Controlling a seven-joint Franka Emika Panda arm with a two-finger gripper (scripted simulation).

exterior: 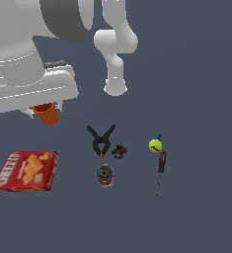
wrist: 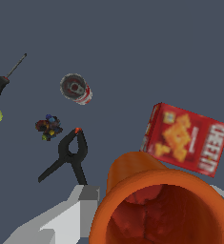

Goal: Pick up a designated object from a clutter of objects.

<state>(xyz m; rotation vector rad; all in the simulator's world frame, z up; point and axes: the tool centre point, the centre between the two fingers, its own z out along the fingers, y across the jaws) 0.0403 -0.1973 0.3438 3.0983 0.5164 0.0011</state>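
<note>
Wrist view shows the orange cup [wrist: 161, 209] filling the near field, its open mouth turned toward the camera, with 1 grey finger [wrist: 80, 200] pressed against its wall and a sliver of the other finger at its far side. The jaws [exterior: 44, 107] are therefore judged to be closed on the cup, at about the cup's own width.

The main risk is judged to be a slip: the wall is tapered and smooth, so a light or off-centre squeeze could let the cup slide out toward its narrow end (a jerk of the arm would make this likelier). A fall could send it onto the cracker box [exterior: 26, 171] below or into the other items.

In the exterior view the cup hangs between the jaws, just under the hand and tilted, and appears to be clear of the surface [exterior: 201, 99], though its height cannot be fixed. It is held above the box and well apart from the clamp [exterior: 101, 140], the can [exterior: 104, 176], the small toy [exterior: 119, 150], the ball [exterior: 155, 145] and the screwdriver [exterior: 161, 168]. No edge of the surface is visible.
</note>
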